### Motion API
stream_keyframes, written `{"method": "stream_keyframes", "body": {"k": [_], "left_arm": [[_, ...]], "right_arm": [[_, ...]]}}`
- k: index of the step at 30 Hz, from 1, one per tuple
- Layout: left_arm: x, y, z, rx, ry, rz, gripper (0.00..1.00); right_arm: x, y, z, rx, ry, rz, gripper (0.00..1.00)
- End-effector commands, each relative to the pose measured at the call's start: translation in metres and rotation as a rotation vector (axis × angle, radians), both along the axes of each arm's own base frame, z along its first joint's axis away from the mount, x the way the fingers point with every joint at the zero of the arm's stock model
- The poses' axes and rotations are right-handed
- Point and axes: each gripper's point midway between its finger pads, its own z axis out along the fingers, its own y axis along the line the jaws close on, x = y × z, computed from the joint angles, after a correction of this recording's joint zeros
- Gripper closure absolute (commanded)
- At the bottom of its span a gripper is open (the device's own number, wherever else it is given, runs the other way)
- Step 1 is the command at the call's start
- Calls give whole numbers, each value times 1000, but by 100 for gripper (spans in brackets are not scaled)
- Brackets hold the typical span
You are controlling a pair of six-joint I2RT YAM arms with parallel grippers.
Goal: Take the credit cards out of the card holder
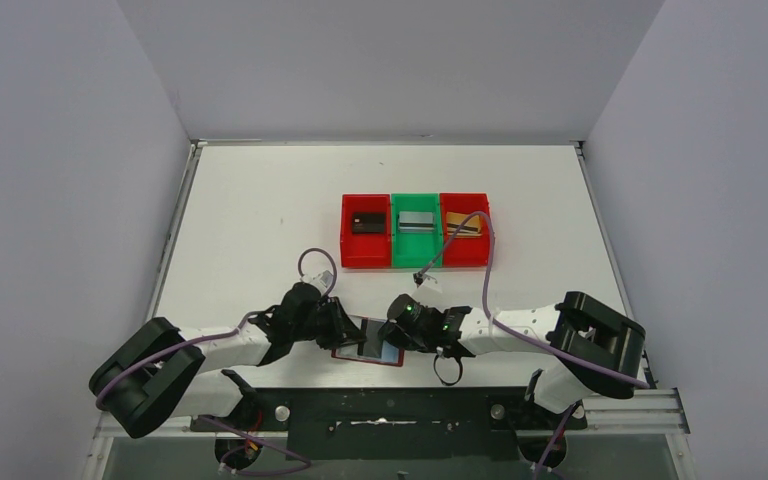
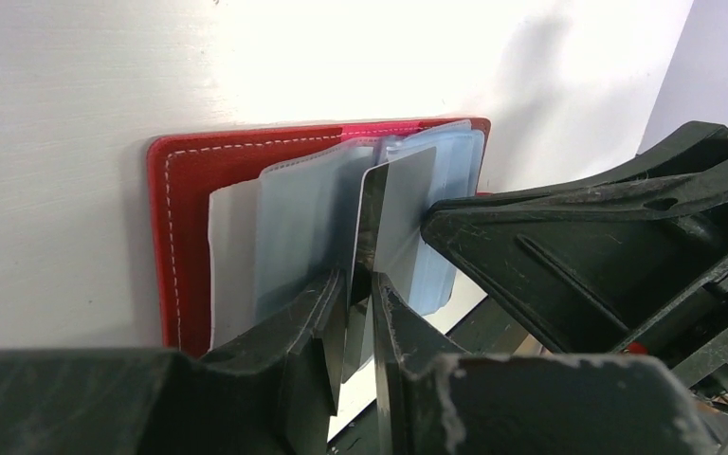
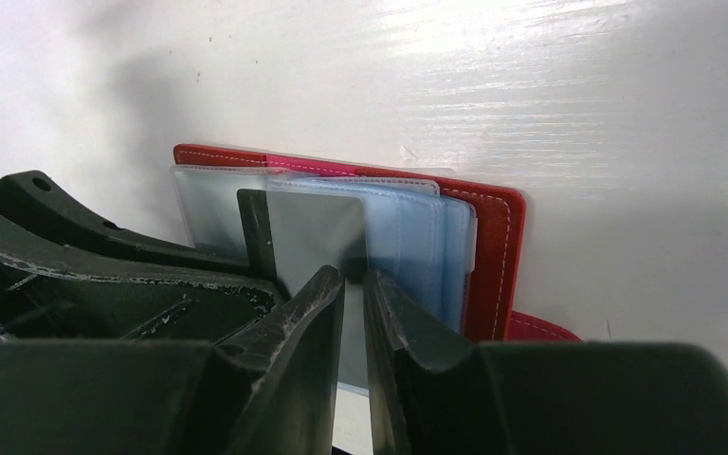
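**two grippers at one sleeve, three cards in the bins**

top view: the left gripper (image 1: 345,330) and right gripper (image 1: 392,330) meet nose to nose at the near edge of the bench (image 1: 260,220). the card holder (image 1: 372,347) lies open and flat beneath and between them. well ahead of both, three bins stand side by side: a red bin (image 1: 365,262) with a black card (image 1: 367,222), a green bin (image 1: 417,257) with a silver card (image 1: 418,221), and a second red bin (image 1: 465,260) with a gold card (image 1: 470,230). i judge each bin takes one colour, so part of the job is done.

left wrist view: a grey card (image 2: 406,213) stands on edge between this gripper's fingers, up from the fanned sleeves (image 2: 303,227) just ahead. the jaws are nearly together around it. a pale sliver shows beside the card, though, so i cannot tell whether they press it or only flank it. the right gripper's tip touches the page just right of the card, probably to hold it back while the card slides out.

right wrist view: this gripper's jaws stand close together, with a sleeve page showing below the gap between them. it reads as fingertips resting on the card holder, not a pinch. the grey card shows inside that page just ahead of the fingers, and the left gripper's dark body sits to the left. pinning the booklet this way looks meant to stop it dragging along with the card.
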Motion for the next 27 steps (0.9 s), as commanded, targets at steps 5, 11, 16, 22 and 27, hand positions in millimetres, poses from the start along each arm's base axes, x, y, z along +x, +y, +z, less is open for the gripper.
{"method": "stream_keyframes", "body": {"k": [5, 11, 16, 22, 27], "left_arm": [[7, 0, 3, 13, -29, -4, 89], [7, 3, 6, 8, -40, 23, 74], [8, 1, 8, -3, -45, 15, 83], [9, 1, 7, -2, -44, 19, 98], [10, 6, 7, 19, -47, 46, 100]], "right_arm": [[-14, -38, -34, -185, 68, 4, 82], [-14, -38, -34, -186, 69, 5, 82], [-14, -37, -34, -185, 70, 4, 82], [-15, -37, -36, -186, 73, 5, 81], [-15, -39, -37, -192, 76, 4, 81]]}}
